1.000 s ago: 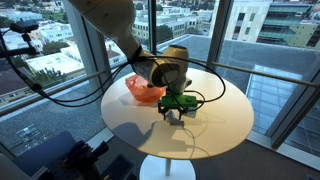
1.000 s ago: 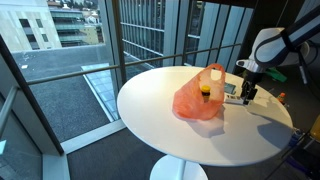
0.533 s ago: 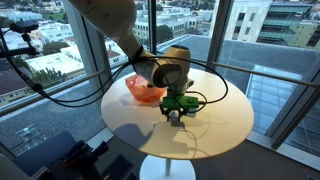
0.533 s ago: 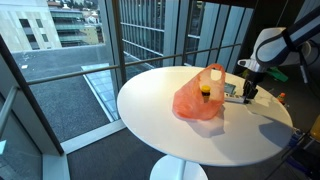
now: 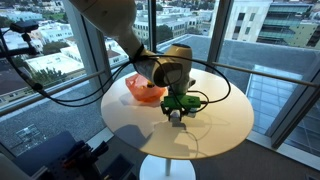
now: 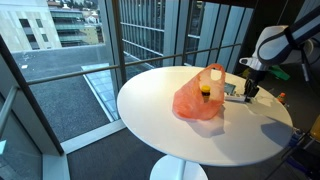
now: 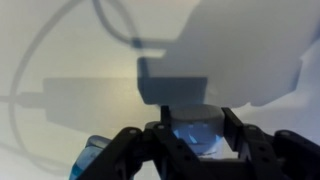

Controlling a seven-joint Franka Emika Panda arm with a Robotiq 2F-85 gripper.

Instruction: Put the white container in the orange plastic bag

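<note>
The orange plastic bag (image 5: 145,90) (image 6: 200,100) lies slumped on the round white table (image 5: 205,135) (image 6: 165,125), its handles up and something yellow showing inside. My gripper (image 5: 176,116) (image 6: 246,95) is down at the tabletop just beside the bag. In the wrist view the gripper (image 7: 195,137) is shut, with its black fingers (image 7: 232,125) pressed on either side of the white container (image 7: 195,140), a pale thing with blue marks. The container is visible between the fingers in one exterior view.
A black cable (image 5: 212,97) trails over the table behind the gripper. The table's edge runs close by. Tall windows and a railing surround the table, and dark equipment (image 5: 70,155) stands on the floor. A blurred bluish object (image 7: 88,160) lies low in the wrist view.
The jaws have closed in on the white container. The arm and the orange bag have hardly moved.
</note>
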